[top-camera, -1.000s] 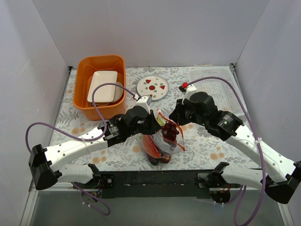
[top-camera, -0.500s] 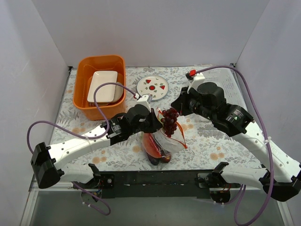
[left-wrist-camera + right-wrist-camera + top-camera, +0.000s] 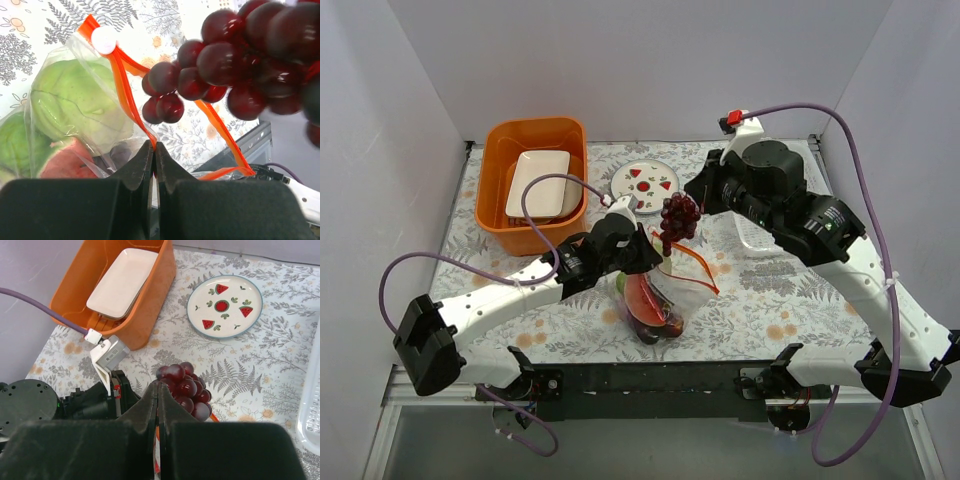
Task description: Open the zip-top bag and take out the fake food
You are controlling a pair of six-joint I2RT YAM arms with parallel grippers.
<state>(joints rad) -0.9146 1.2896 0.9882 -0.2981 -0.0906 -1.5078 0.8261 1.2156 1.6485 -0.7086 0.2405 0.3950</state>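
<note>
The clear zip-top bag (image 3: pixel 655 300) lies open on the table with its orange zip strip (image 3: pixel 125 92) spread wide. Green apple-like balls (image 3: pixel 75 107) and a red slice (image 3: pixel 642 300) sit inside it. My left gripper (image 3: pixel 154 147) is shut on the orange strip at the bag's mouth; it also shows in the top view (image 3: pixel 645 252). My right gripper (image 3: pixel 159 387) is shut on the dark purple grape bunch (image 3: pixel 184 390) and holds it in the air above the bag's mouth, where the top view (image 3: pixel 678 216) shows it too.
An orange bin (image 3: pixel 532 185) with a white dish stands at the back left. The watermelon plate (image 3: pixel 645 182) lies behind the bag. A clear tray (image 3: pixel 760 235) lies at the right under the right arm.
My right gripper has lifted the grape bunch out of the bag, up and away toward the back. My left gripper has kept hold of the strip and shifted slightly back.
</note>
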